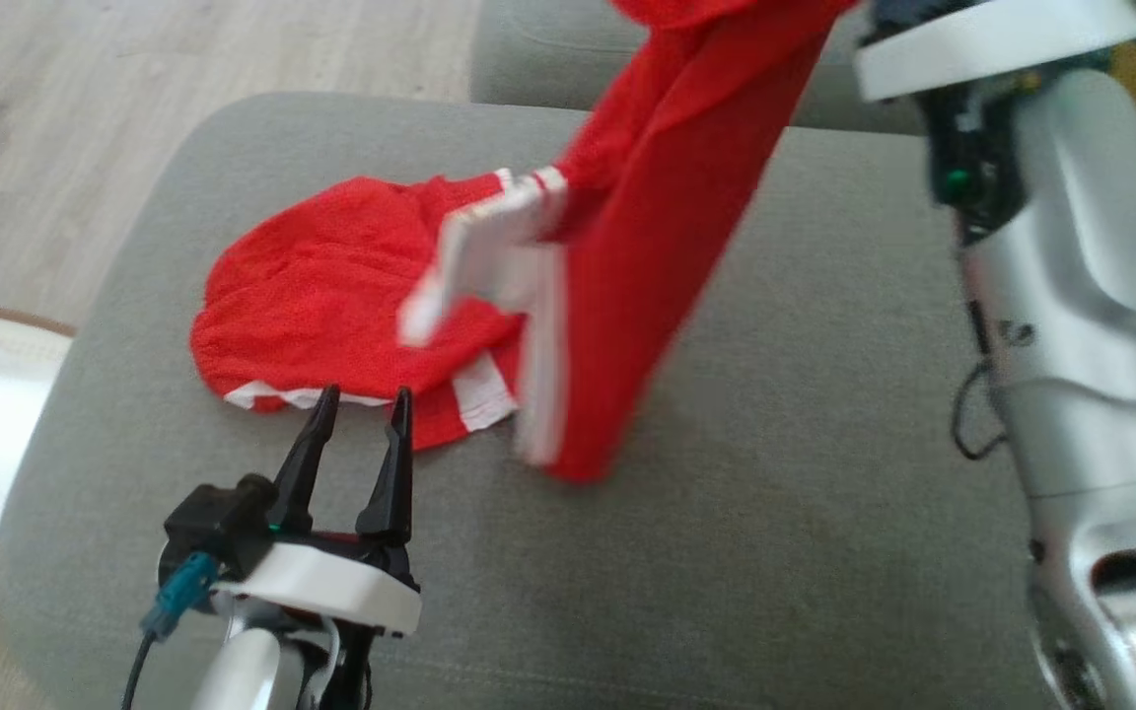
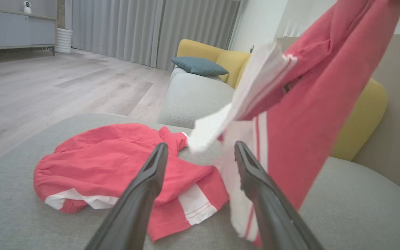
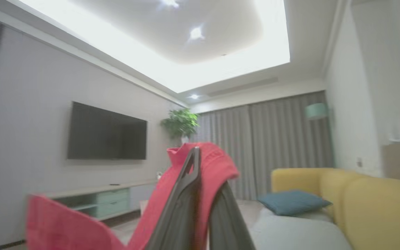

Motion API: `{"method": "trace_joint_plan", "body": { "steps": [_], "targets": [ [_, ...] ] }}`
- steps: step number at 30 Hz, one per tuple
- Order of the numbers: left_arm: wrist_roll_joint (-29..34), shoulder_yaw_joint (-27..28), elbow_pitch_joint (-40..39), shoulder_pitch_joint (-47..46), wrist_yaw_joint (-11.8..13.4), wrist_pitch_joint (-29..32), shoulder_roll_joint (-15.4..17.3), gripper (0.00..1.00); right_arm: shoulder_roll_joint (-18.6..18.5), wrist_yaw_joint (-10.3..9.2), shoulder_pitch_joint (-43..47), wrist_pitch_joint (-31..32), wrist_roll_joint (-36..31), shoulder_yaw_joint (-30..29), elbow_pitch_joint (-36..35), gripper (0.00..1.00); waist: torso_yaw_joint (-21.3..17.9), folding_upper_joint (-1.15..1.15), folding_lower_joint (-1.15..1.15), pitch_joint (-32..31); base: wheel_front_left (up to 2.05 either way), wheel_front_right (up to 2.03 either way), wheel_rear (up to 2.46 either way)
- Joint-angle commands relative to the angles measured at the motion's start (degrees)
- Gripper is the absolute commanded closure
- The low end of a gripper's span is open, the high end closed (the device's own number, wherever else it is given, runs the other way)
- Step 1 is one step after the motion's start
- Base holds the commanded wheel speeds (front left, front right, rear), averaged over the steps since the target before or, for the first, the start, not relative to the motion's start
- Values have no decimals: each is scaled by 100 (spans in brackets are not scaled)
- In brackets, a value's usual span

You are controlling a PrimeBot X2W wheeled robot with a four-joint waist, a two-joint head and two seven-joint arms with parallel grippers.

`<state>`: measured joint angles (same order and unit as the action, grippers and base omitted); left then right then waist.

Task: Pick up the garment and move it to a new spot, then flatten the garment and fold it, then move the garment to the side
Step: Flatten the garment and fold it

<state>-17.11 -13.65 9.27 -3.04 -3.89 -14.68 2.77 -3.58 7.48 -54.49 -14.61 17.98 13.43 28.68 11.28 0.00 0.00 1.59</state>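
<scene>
Pale wood floor [image 2: 47,83]. Grey upholstered seat [image 1: 726,552] in the foreground. Yellow sofa [image 3: 377,201] beyond, with a blue cushion [image 3: 292,203] on it. Full-height grey curtains [image 2: 144,27]. Wall-mounted TV [image 3: 106,132] above a low cabinet [image 3: 99,199]. Recessed ceiling light [image 3: 172,45] on, bright.

A home living room — a flat television [image 3: 107,131] is mounted above a low cabinet [image 3: 96,201], grey curtains [image 3: 266,146] hang full length, and a yellow sofa [image 3: 377,208] with a blue cushion [image 3: 293,202] stands on pale wood flooring [image 2: 47,86].
</scene>
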Motion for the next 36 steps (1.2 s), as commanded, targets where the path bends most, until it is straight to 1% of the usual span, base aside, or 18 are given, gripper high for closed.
{"method": "trace_joint_plan", "body": {
  "steps": [1,3,6,9,14,15,16,17,18,19,20,24,27,31,36],
  "targets": [
    [-37,227,-216,-183,34,-31,11,0,21,1,10,81,-202,-212,-16,100,-147,0,0,54,0,0,0],
    [-30,202,-238,-205,29,-31,11,0,-173,1,193,259,-500,-746,213,100,-243,0,0,129,0,0,0],
    [-9,165,-247,-272,9,-31,11,0,-573,1,603,587,-904,-1559,544,100,-349,0,0,254,0,0,0],
    [9,160,-238,-335,-5,-31,11,0,-887,1,1091,818,-1324,-2257,701,100,-435,0,0,372,0,0,0],
    [75,177,-192,-387,-50,-31,11,0,-1062,1,1823,1107,-2033,-3235,666,100,-578,0,0,500,0,0,0],
    [90,181,-182,-397,-61,-31,11,0,-1056,1,1951,1218,-2230,-3448,678,73,-607,0,0,512,0,0,0],
    [104,180,-168,-408,-71,-31,11,0,-995,1,2063,1341,-2414,-3647,678,0,-630,0,0,516,0,0,0],
    [118,178,-153,-419,-81,-31,11,0,-885,1,2134,1452,-2520,-3843,666,0,-649,0,0,512,0,0,0],
    [137,175,-132,-439,-92,-31,11,0,-681,1,2248,1503,-2782,-4056,511,0,-688,0,0,492,0,0,0],
    [137,175,-132,-439,-92,-31,11,0,-681,1,2248,1503,-2782,-4056,511,0,-688,0,0,492,0,0,0],
    [147,191,-123,-442,-93,-31,11,0,-462,1,2328,1424,-3014,-4157,263,0,-737,0,0,464,0,0,0],
    [160,209,-125,-427,-105,-31,11,0,-139,1,2461,1148,-3214,-4063,-216,0,-831,0,0,374,0,0,0],
    [154,229,-162,-401,-105,-32,11,0,-2,1,2621,892,-3097,-3748,-561,0,-906,0,0,284,0,0,0],
    [145,242,-226,-357,-89,-32,10,0,57,1,2951,620,-2762,-3134,-1011,0,-991,0,0,165,0,0,0],
    [82,261,-368,-320,-59,-32,10,0,67,1,3473,374,-2078,-2265,-1579,0,-1046,0,0,68,0,0,0]
  ]
}}
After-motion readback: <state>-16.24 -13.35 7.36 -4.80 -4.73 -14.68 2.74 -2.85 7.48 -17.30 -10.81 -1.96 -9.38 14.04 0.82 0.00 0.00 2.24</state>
